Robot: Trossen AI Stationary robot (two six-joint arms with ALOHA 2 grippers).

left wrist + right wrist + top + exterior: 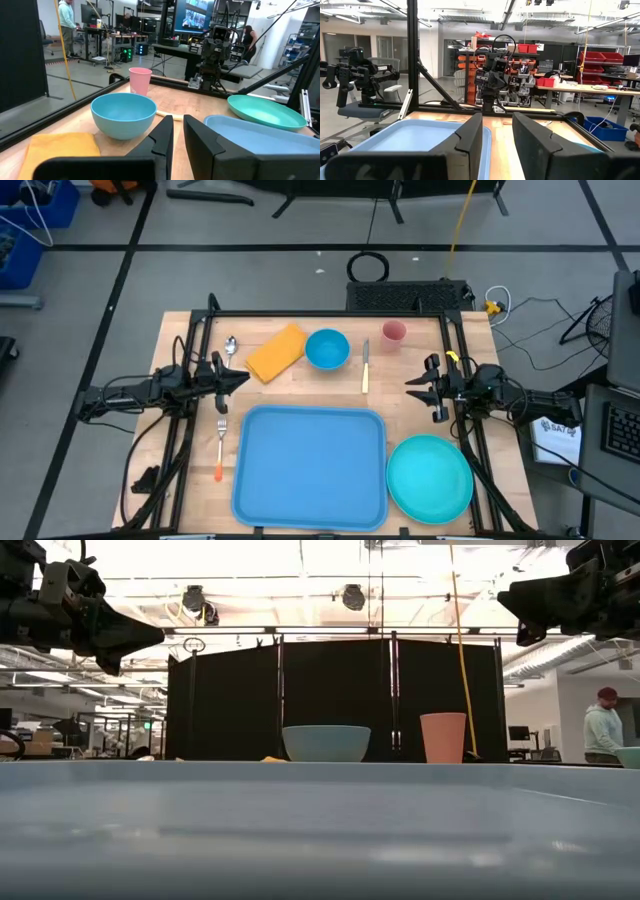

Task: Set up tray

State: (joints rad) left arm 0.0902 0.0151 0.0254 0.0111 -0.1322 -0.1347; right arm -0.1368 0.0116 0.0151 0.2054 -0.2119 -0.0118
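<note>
The light-blue tray (310,465) lies flat near the table's near edge, and its rim fills the foreground of the low view (320,830). My left gripper (238,377) hovers above the table left of the tray's far corner. It points right, and only a thin slit shows between its fingers (178,131). My right gripper (412,386) hovers right of the tray's far corner, pointing left, with its fingers apart (497,131). Neither touches anything.
The round teal plate (430,477) sits right of the tray. Along the far side lie a spoon (231,346), yellow napkin (276,351), blue bowl (327,349), knife (366,367) and pink cup (393,333). A fork (221,448) lies left of the tray. People stand in the room beyond.
</note>
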